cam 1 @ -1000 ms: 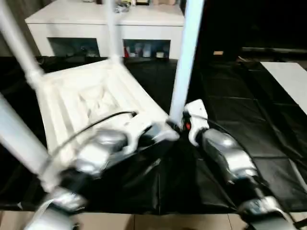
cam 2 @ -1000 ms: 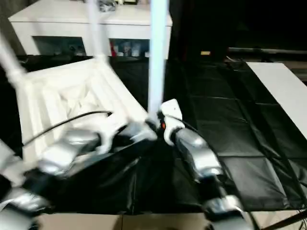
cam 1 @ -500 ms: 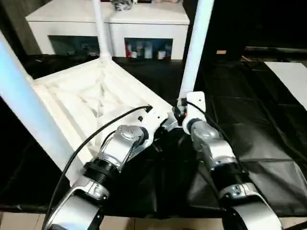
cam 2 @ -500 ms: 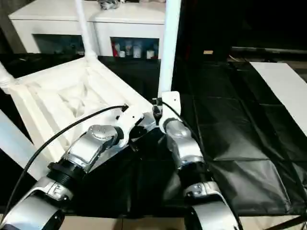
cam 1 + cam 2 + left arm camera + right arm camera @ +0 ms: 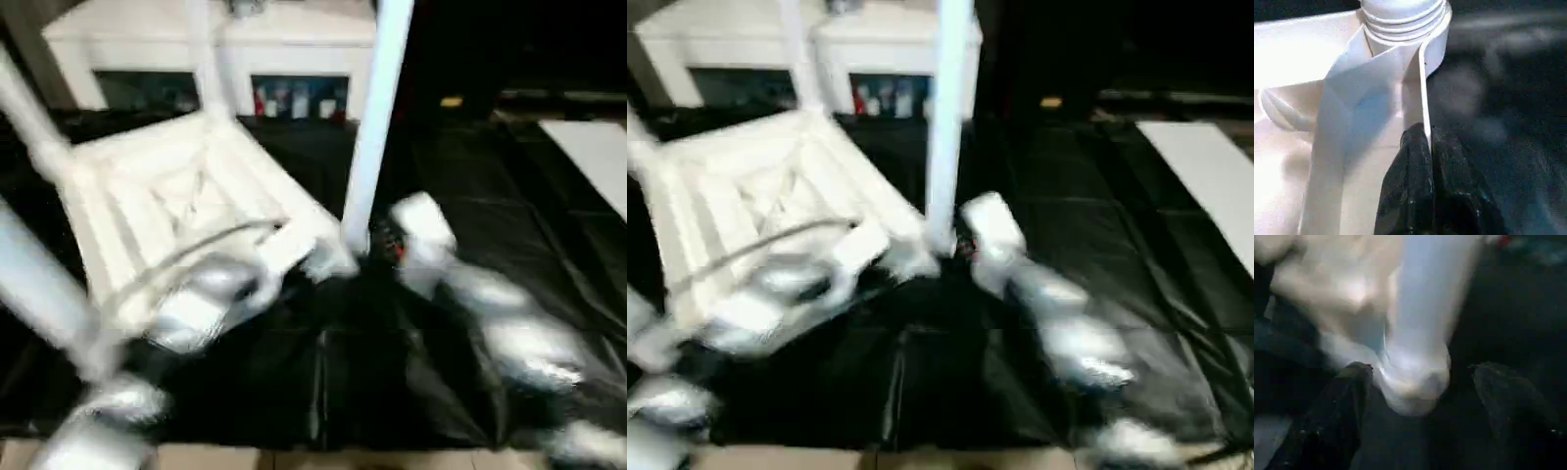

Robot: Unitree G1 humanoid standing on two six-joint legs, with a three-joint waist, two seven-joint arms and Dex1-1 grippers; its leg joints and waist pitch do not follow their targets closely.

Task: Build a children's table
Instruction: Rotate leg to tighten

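The children's table point(image 5: 167, 206) lies upside down on black cloth, ribbed underside up, with its white legs standing upward. My left gripper point(image 5: 1426, 147) is shut on a thin upright wall of the table's rim, right beside a threaded leg socket point(image 5: 1403, 14). In the head view, this left gripper point(image 5: 328, 262) is at the near right corner. My right gripper point(image 5: 1420, 396) is open, one finger point(image 5: 1347, 406) on each side of the base of the corner leg point(image 5: 377, 117), with a gap to the far finger.
A white cabinet point(image 5: 284, 39) with glass-fronted compartments stands behind the table. Black cloth point(image 5: 470, 176) covers the work surface, and a white panel point(image 5: 598, 157) lies at the right. Other legs point(image 5: 201, 59) rise at the back and left.
The head camera has shifted and the picture smeared. My right wrist sits slightly further right of the leg base than before. The left gripper stays on the rim.
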